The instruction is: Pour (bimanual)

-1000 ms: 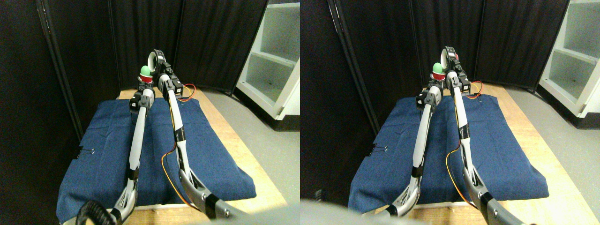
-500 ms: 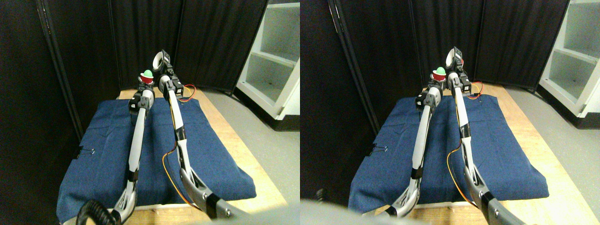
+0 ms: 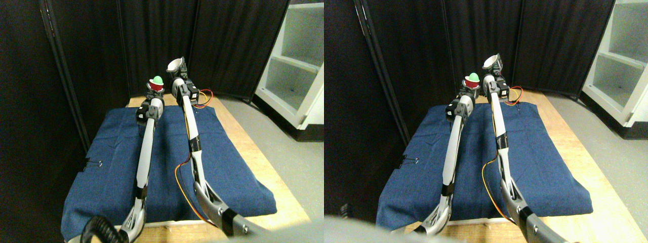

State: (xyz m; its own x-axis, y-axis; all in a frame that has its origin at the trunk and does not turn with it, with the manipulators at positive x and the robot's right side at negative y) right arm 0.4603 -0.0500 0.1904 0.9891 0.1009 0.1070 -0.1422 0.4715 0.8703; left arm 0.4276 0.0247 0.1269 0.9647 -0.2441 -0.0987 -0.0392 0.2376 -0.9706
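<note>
Far left on the blue cloth (image 3: 101, 172), near its left edge, a small binder clip (image 3: 94, 163). Over the cloth's rear half, left gripper (image 3: 153, 93) raised at the end of its pale limb, clamped on a red cup (image 3: 156, 87) holding a green ball (image 3: 158, 80); cup upright. Just to the right and slightly higher, right gripper (image 3: 178, 75) clamped on a white cup (image 3: 175, 64), mouth turned up and a little toward the camera, near the red cup but apart from it. Behind both, black curtain panels (image 3: 157, 35). Along the cloth's right side, bare wooden tabletop (image 3: 253, 157). Far right, a white shelf unit (image 3: 298, 61) on the grey floor.
</note>
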